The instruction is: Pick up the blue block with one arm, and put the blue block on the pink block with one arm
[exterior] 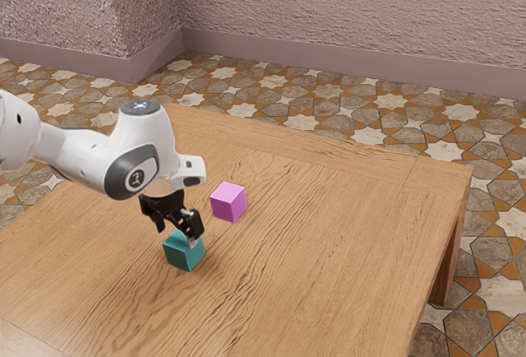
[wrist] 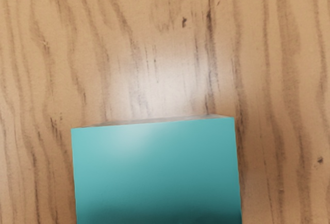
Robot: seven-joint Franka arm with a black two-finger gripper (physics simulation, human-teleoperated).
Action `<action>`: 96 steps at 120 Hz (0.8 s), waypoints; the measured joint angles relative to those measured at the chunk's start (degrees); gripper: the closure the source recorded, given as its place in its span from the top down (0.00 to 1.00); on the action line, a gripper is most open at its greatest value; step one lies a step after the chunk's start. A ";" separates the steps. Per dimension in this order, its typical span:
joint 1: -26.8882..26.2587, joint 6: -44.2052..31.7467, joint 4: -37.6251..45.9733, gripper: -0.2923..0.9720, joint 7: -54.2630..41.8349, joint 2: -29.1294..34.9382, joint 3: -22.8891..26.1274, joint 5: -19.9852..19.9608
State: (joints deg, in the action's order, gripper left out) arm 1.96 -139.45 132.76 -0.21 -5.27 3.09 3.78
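Blue block sits right under the hand in the wrist view, flat on the wood worktop. Looks like a light, rigid cube with smooth sides, so I'd pinch two opposite flat faces around mid-height. Exterior view adds the claw, spread open and straddling the block's top, plus the pink block nearby toward the exterior view's right.

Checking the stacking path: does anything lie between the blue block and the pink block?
Nothing. In the exterior view only bare table separates the blue block from the pink block.
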 joint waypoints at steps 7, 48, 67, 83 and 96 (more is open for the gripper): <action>-0.01 -0.06 -0.37 0.77 -0.04 -0.76 -0.01 0.00; -0.01 -0.18 -1.95 0.77 -0.20 -3.59 -0.26 0.07; -0.01 -0.19 -2.87 0.77 -0.26 -5.21 -0.28 0.16; 0.00 -0.20 -3.00 0.77 -0.30 -5.62 -0.28 0.23; -0.01 -0.25 -3.01 0.77 -0.33 -5.83 -0.28 0.25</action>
State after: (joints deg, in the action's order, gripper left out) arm 1.95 -139.70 129.75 -0.54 -11.10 2.81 4.03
